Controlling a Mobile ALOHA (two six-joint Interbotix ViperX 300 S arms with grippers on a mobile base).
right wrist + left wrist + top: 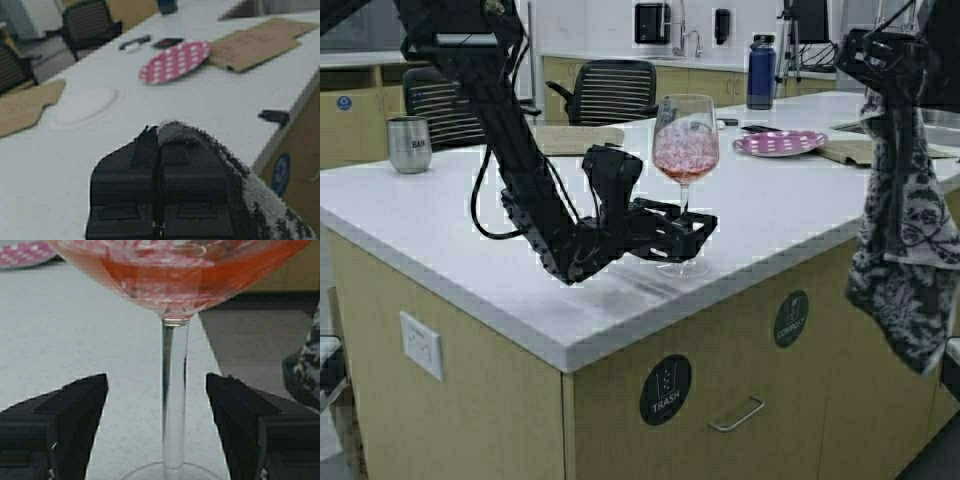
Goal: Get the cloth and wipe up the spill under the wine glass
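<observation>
Over at nine o'clock in the high view you've got a steel tumbler (409, 144) standing alone on the white table (440, 215), well apart from the action. Your left gripper (695, 228) is low on the table near its front edge, fingers (75, 405) spread wide, one on each side of the wine glass (685, 150) stem and touching neither side in the left wrist view. The wine glass stands upright just right of centre, foot on the table, pinkish-red in the bowl. Past it toward one o'clock, a pink polka-dot plate (780, 143) lies flat, with a blue bottle (761, 72) standing behind it at the far side. Now to three o'clock: your right gripper (880, 60) is held high, off the table's right end, fingers closed tight on the top of the cloth (905, 240). The cloth hangs straight down from that grip, dark with a white print, its lower end dangling below the table's top, clear of the cabinet front. In the right wrist view the cloth (260, 200) drapes over the closed fingers (190, 175).
</observation>
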